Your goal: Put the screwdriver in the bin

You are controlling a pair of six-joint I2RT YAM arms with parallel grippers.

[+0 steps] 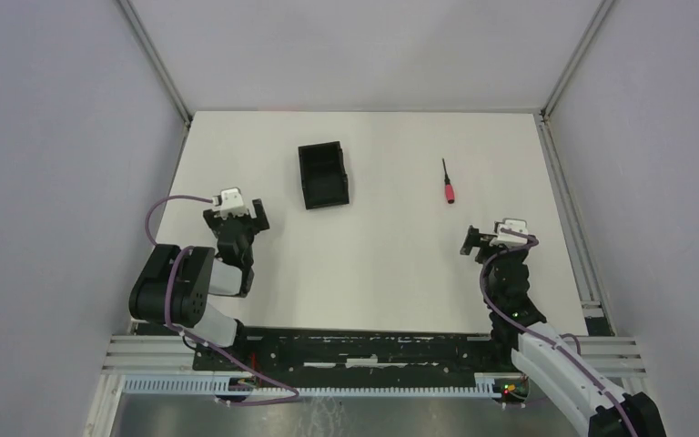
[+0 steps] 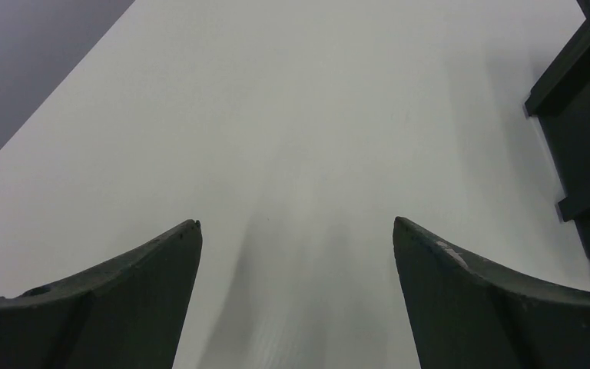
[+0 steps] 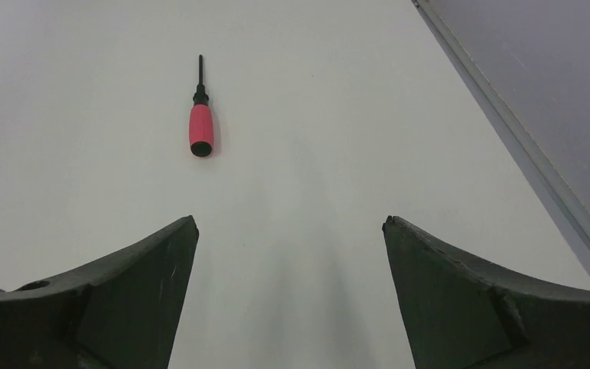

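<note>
We see a matt white table (image 1: 373, 273), a matt black plastic bin (image 1: 326, 200), and a screwdriver (image 3: 200, 127) with a smooth red handle and dark metal shaft.

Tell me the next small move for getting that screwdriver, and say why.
Probably ease the right gripper forward and slightly left until its open fingers straddle the screwdriver. It lies free on the table, ahead and a little left of that gripper, which holds nothing.
</note>
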